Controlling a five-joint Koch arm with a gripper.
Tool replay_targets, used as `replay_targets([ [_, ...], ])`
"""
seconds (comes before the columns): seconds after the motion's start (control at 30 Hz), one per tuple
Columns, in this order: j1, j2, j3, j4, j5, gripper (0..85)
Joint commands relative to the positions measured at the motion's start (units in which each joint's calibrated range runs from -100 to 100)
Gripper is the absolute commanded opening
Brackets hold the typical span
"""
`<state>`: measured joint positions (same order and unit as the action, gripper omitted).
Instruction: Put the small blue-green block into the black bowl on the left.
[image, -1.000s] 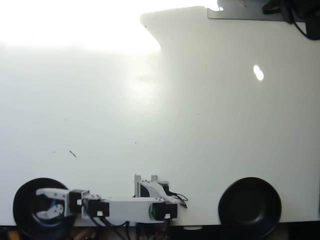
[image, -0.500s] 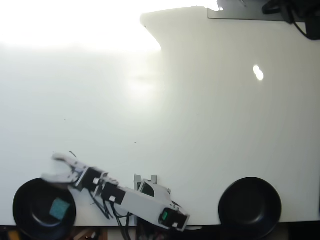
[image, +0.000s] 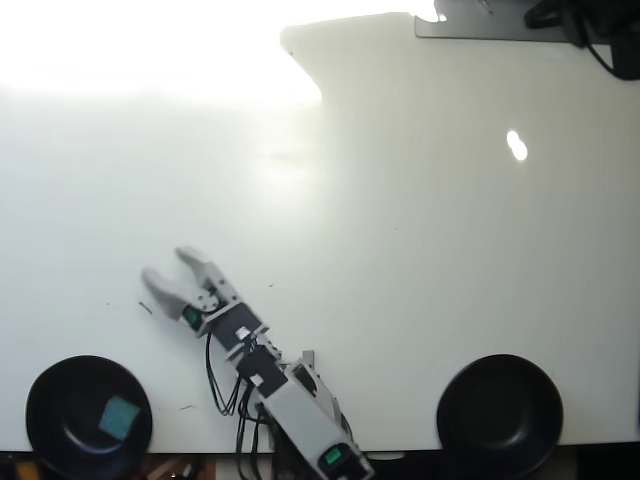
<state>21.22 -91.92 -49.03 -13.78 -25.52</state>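
Observation:
The small blue-green block (image: 119, 417) lies inside the black bowl (image: 50, 400) at the lower left of the overhead view, a little right of the bowl's middle. A second black bowl (image: 499, 413) that looks alike stands at the lower right and holds nothing I can see. My gripper (image: 166, 266) is open and empty above the white table, up and to the right of the left bowl, with its two grey fingers (image: 195, 261) pointing to the upper left. The arm reaches in from the bottom edge.
The white table (image: 400, 250) spreads wide above and to the right of the gripper. Strong glare washes out the upper left. A grey plate and dark cables (image: 590, 25) sit at the top right corner. The table's front edge runs level with the lower part of both bowls.

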Motion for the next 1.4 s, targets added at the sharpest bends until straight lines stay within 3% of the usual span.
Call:
replay_targets([
  [0.0,-3.52,-2.08,0.97,0.61,4.0,34.2],
  [0.33,-12.41,-7.87,-8.18,1.09,15.34,34.1],
  [0.43,-13.72,-7.87,-10.3,2.23,16.95,34.2],
  [0.73,-17.53,-7.76,-22.32,13.17,18.07,34.4],
  [0.9,-20.51,-7.76,-30.08,19.66,20.51,34.4],
  [1.03,-23.3,-7.76,-36.18,20.39,22.61,36.3],
  [1.37,-24.03,-7.76,-43.39,22.82,23.05,39.4],
])
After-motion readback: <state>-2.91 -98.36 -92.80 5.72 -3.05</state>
